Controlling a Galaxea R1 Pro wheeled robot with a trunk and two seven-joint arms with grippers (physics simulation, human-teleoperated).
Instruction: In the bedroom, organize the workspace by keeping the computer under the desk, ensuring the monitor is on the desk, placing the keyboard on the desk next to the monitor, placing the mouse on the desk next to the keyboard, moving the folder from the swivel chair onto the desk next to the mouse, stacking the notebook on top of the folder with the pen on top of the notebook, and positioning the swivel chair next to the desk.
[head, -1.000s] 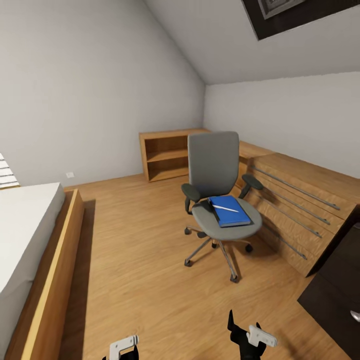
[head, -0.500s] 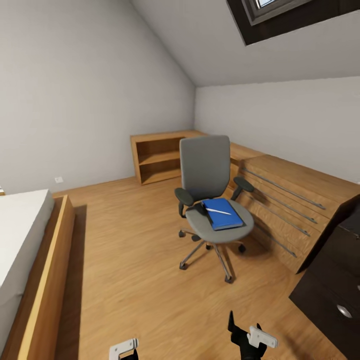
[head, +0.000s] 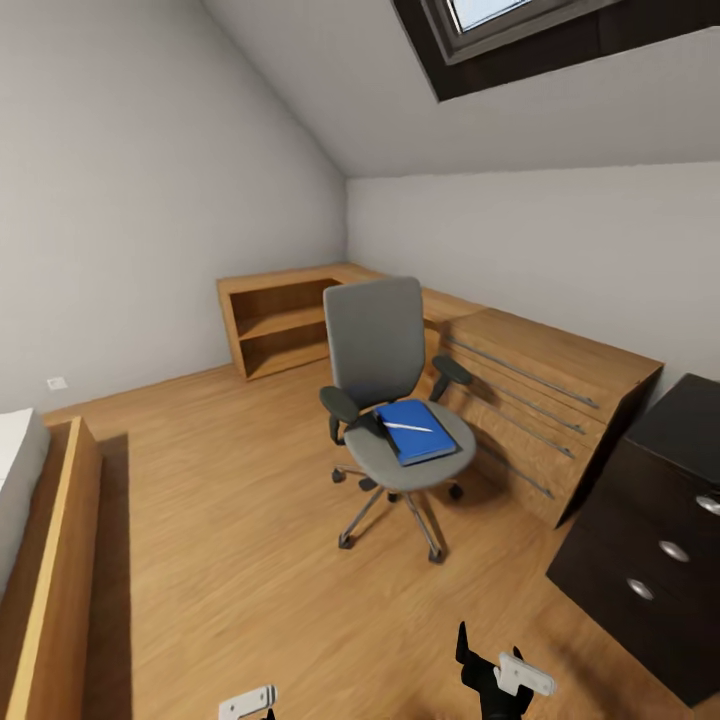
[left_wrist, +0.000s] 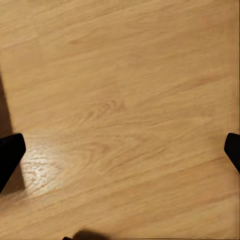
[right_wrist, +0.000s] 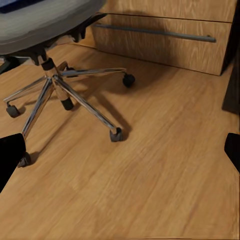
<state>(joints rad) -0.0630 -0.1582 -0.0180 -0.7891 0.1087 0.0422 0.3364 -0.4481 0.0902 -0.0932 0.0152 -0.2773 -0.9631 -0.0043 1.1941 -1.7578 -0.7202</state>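
Status: early stage, by my judgement. The swivel chair (head: 392, 400) stands on the wood floor (head: 220, 500), beside the light-wood chest (head: 540, 380) and apart from the worktop's black drawer unit (head: 660, 530). A blue flat item (head: 415, 432) lies on its seat with the pen (head: 407, 427) on top; nothing has been transferred. My left jaws (left_wrist: 120, 155) and right jaws (right_wrist: 120, 155) are released, spread wide, carrying nothing. Monitor, keyboard, mouse: position not determinable
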